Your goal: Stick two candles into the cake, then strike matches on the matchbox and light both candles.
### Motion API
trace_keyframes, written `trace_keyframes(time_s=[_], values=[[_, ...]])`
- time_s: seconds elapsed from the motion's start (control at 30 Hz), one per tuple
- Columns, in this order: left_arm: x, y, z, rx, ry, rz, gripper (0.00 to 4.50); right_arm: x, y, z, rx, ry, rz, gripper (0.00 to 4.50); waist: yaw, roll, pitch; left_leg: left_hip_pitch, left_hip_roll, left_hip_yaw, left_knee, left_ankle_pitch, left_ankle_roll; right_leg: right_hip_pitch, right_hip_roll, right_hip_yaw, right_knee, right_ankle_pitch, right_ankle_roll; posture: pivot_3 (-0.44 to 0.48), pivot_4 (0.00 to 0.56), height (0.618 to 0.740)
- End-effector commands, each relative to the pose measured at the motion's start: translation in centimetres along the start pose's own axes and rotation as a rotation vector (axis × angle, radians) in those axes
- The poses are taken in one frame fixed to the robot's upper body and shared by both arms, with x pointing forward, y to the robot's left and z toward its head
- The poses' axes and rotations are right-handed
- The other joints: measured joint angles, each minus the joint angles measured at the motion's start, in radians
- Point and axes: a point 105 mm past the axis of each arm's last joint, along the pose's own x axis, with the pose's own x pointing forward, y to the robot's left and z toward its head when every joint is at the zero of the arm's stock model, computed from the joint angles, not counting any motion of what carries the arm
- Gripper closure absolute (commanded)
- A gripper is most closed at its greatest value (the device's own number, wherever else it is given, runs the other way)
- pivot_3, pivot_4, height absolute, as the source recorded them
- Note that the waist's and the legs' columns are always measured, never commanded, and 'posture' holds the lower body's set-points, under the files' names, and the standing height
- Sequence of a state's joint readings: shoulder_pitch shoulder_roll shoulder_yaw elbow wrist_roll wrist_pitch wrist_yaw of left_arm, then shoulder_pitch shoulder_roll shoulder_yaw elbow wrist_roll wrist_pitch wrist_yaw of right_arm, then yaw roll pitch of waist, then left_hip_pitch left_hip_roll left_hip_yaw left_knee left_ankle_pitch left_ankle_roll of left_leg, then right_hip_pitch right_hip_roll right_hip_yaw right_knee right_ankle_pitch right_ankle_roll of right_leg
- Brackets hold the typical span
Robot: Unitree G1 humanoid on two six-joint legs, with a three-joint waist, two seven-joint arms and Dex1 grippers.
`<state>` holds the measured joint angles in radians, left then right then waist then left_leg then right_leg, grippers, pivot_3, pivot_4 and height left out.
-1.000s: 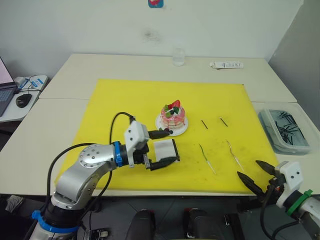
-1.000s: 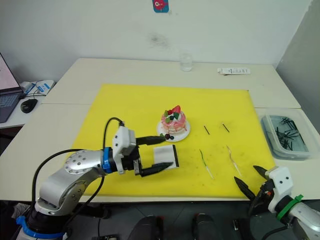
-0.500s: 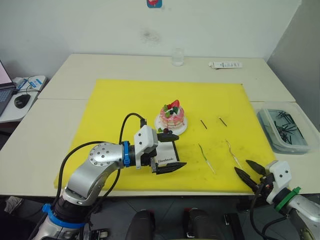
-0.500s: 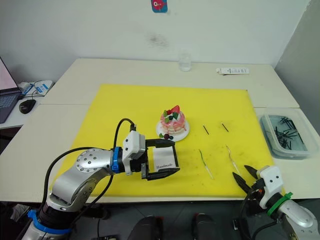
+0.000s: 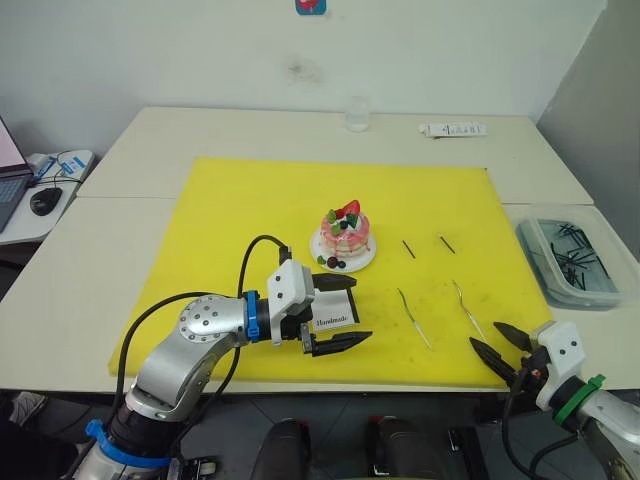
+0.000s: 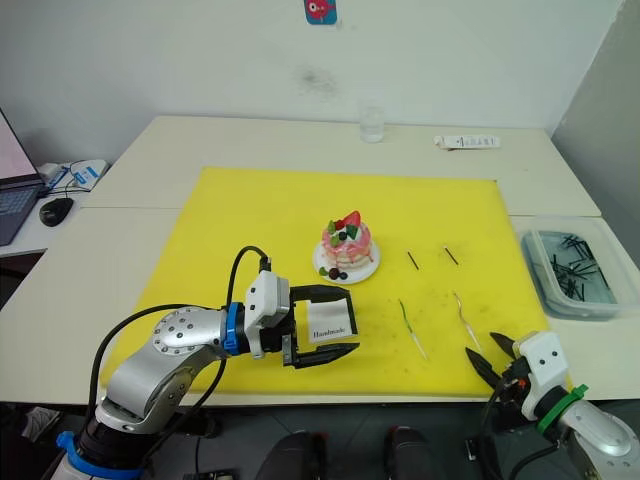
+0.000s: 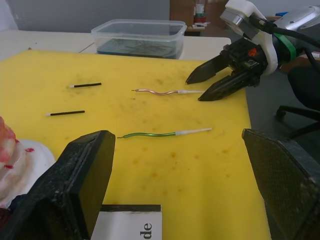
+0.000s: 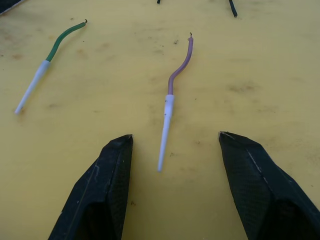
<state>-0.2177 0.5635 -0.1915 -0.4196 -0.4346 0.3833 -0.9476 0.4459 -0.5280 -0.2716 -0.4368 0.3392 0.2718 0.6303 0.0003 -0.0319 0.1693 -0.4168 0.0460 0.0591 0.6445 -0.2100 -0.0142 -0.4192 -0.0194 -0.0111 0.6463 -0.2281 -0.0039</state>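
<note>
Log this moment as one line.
left pincer: open above matchbox | right pincer: open, at candle | cake: no candles

an office or lab-like workroom: plain pale tables [image 5: 300, 130] pushed together against a bare white wall [image 5: 200, 50], a laptop [image 6: 12, 170] and a mouse [image 6: 58, 210] on a side desk, a yellow work mat [image 5: 250, 200], and a clear plastic bin [image 5: 570, 260] of small parts.

Stereo head pair looking down over yellow mat [image 5: 250, 200], wrist cameras low, close, sharing candles [image 8: 175, 85]
</note>
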Motion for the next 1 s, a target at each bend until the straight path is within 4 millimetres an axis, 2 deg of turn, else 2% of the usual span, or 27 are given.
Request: trace_keyframes(time_s=[0.03, 0.13, 0.33, 0.47, 0.57, 0.67, 0.8, 0.93, 1.0], values=[[0.2, -0.3, 0.8, 0.038, -0.029, -0.004, 0.0, -0.5, 0.0, 0.1, 0.002, 0.01, 0.006, 1.66, 0.0, 0.0, 0.0, 0.0, 0.0, 0.0, 0.0, 0.0, 0.0, 0.0, 0.0, 0.0, 0.0, 0.0, 0.0, 0.0, 0.15, 0.74], [0.3, -0.4, 0.9, 0.039, -0.033, -0.004, 0.0, -0.4, 0.0, 0.2, 0.004, 0.005, 0.009, 2.29, 0.0, 0.0, 0.0, 0.0, 0.0, 0.0, 0.0, 0.0, 0.0, 0.0, 0.0, 0.0, 0.0, 0.0, 0.0, 0.0, 0.15, 0.74], [0.5, -0.4, 1.1, 0.035, -0.045, 0.001, 0.0, -0.1, 0.1, 0.5, 0.02, -0.013, 0.012, 4.44, 0.0, 0.0, 0.0, 0.0, 0.0, 0.0, 0.0, 0.0, 0.0, 0.0, 0.0, 0.0, 0.0, 0.0, 0.0, 0.0, 0.15, 0.74], [0.6, -0.4, 1.0, 0.014, -0.053, 0.011, 0.0, -0.2, 0.0, 0.6, 0.02, -0.027, 0.006, 4.48, 0.0, 0.0, 0.0, 0.0, 0.0, 0.0, 0.0, 0.0, 0.0, 0.0, 0.0, 0.0, 0.0, 0.0, 0.0, 0.0, 0.15, 0.74], [0.8, -0.5, 1.0, -0.031, -0.072, 0.016, 0.0, -0.1, -0.7, 2.1, 0.011, -0.096, -0.022, 4.48, 0.0, 0.0, 0.0, 0.0, 0.0, 0.0, 0.0, 0.0, 0.0, 0.0, 0.0, 0.0, 0.0, 0.0, 0.0, 0.0, 0.15, 0.74], [1.2, 0.0, 1.7, -0.158, -0.126, 0.035, 0.0, 0.7, -0.7, 5.6, -0.02, -0.224, -0.026, 4.48, -0.003, 0.0, 0.0, 0.0, 0.0, 0.0, 0.0, 0.0, 0.0, 0.0, 0.0, 0.0, 0.0, 0.0, 0.0, 0.0, 0.15, 0.74], [1.9, 1.4, 4.7, -0.453, -0.291, 0.019, 0.0, 2.1, 0.2, 10.1, -0.094, -0.377, 0.012, 4.48, -0.002, -0.001, 0.001, 0.0, -0.001, -0.002, 0.001, 0.0, 0.0, 0.0, 0.001, 0.0, 0.001, 0.001, 0.001, 0.0, 0.15, 0.74], [2.5, 2.3, 7.1, -0.583, -0.384, -0.029, 0.0, 3.4, 1.5, 14.0, -0.188, -0.501, 0.067, 4.48, -0.003, -0.001, 0.001, 0.001, -0.002, -0.004, 0.001, 0.0, 0.0, 0.001, 0.006, -0.001, 0.002, 0.001, 0.002, 0.0, 0.15, 0.74], [2.9, 3.5, 7.8, -0.634, -0.443, 0.012, 0.37, 3.8, 2.1, 15.4, -0.225, -0.545, 0.11, 4.5, -0.002, -0.001, 0.001, 0.001, -0.002, -0.004, 0.001, 0.0, 0.0, 0.002, 0.007, 0.0, 0.001, 0.002, 0.004, 0.0, 0.15, 0.74]])
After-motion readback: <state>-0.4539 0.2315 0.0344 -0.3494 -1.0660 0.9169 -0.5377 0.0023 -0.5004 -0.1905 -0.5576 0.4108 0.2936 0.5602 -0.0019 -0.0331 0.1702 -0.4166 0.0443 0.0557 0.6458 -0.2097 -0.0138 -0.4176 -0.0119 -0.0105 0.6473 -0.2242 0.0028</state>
